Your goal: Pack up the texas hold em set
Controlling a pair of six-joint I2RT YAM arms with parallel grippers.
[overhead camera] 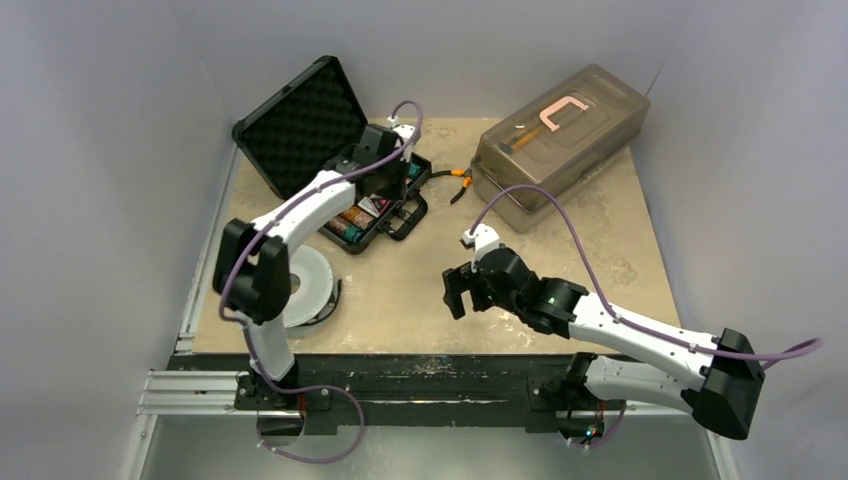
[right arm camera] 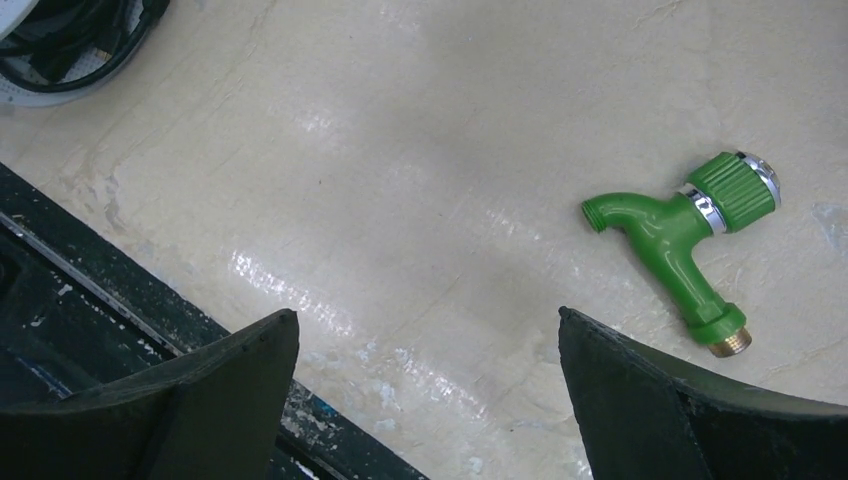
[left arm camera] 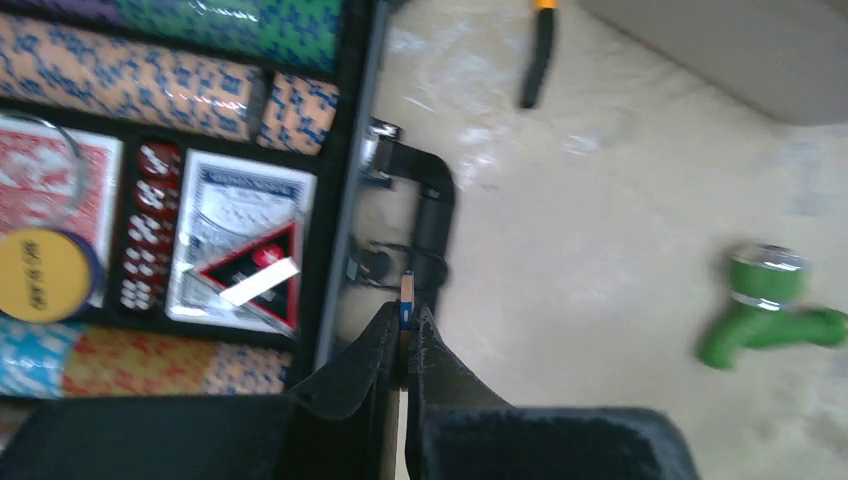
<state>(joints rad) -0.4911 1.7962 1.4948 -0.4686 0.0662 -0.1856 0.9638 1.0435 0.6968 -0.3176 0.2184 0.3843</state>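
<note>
Right arm [overhead camera: 640, 340], nearest the overhead camera, holds the right gripper [overhead camera: 455, 290] above the worktop [overhead camera: 400, 310], well apart from the open black hard case [overhead camera: 300, 125] on its handle side. The left gripper [overhead camera: 388, 170] hangs over the case's tray.

Left wrist view: the fingers pinch tight on a thin orange-and-blue sliver [left arm camera: 405, 290], a poker chip edge-on, just beside the case handle [left arm camera: 435, 215], probably for stowing.

Right wrist view: the jaws are spread wide and empty, with a green toy faucet [right arm camera: 690, 235] lying beyond them.
</note>
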